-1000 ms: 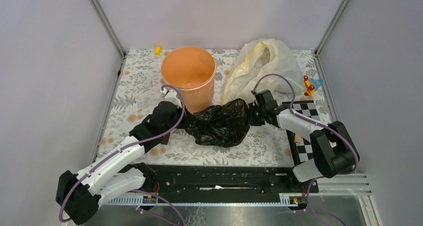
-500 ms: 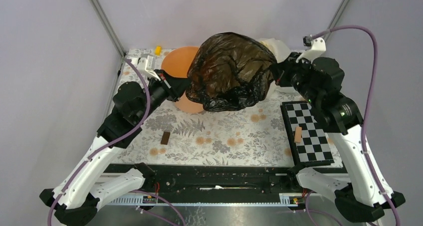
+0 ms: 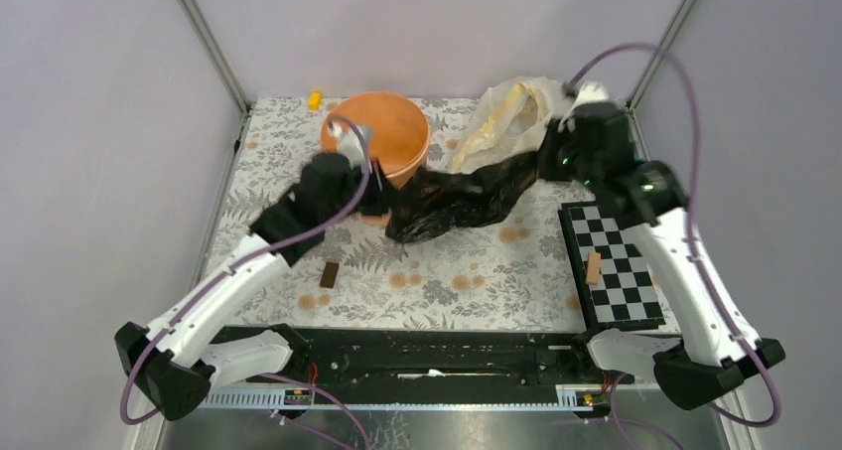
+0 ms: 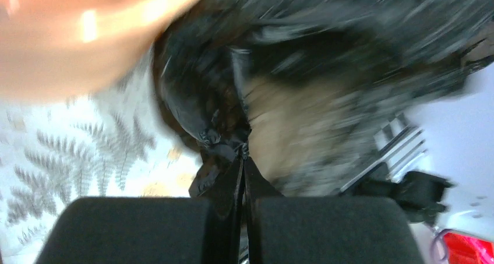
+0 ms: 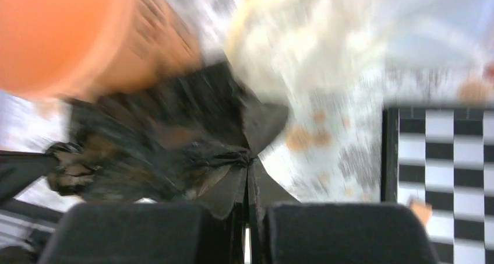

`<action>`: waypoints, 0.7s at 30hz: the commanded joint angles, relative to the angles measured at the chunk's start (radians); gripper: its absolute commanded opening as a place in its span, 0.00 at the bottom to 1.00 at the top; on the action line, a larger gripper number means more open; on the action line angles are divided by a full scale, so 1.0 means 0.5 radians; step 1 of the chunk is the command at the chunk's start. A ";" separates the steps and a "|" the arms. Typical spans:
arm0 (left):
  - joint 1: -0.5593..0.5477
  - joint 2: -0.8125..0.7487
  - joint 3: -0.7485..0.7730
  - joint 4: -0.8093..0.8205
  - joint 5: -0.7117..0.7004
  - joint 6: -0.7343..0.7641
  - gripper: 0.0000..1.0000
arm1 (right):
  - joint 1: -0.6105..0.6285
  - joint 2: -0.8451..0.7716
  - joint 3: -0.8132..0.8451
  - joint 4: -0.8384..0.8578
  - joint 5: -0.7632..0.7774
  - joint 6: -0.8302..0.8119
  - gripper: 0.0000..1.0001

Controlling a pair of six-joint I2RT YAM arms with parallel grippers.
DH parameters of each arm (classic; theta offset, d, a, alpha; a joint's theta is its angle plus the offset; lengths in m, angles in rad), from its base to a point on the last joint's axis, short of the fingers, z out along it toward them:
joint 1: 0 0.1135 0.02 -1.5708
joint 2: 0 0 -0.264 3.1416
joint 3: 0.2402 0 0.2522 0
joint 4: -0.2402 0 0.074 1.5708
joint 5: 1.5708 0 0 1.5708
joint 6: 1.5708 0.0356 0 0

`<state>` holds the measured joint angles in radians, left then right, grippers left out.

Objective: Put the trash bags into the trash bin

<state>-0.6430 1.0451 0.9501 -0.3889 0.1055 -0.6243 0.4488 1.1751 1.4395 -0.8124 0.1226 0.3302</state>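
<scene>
Wrist views show pads (image 4: 140,232) pinching bag (image 4: 204,101).

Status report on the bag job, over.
Left gripper, right gripper shut on black bag. Bag strung between them, outside the bin. Cream bag sits right of bin.

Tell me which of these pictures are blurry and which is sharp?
Top external view: sharp except for the moving arms and black bag, evenly lit, the fern-print tablecloth crisp. Left wrist view: the crinkly black plastic bag and round peach-orange plastic bucket are smeared; only the dark fingers at the bottom look clear. Right wrist view: similarly streaked, the black-and-white checkerboard least so.
</scene>
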 commanded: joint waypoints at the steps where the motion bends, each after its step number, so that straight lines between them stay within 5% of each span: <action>1: 0.010 0.059 0.994 0.033 0.007 0.211 0.00 | 0.011 0.011 0.875 0.010 -0.063 -0.043 0.00; 5: 0.010 0.039 1.190 0.101 0.085 0.183 0.00 | 0.011 0.011 1.117 -0.034 -0.069 -0.022 0.00; 15: 0.008 -0.117 -0.386 0.742 0.313 -0.190 0.00 | 0.011 -0.480 -0.644 0.244 0.167 0.115 0.00; 18: 0.007 -0.051 -0.628 0.893 0.435 -0.279 0.00 | 0.010 -0.531 -0.784 0.226 0.236 0.130 0.00; 21: 0.007 -0.067 -0.453 0.732 0.382 -0.198 0.00 | 0.011 -0.569 -0.609 0.223 0.257 0.107 0.00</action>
<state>-0.6403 1.0904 0.6006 -0.1329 0.2474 -0.7101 0.4500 0.9871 1.0004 -0.7555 0.1844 0.3714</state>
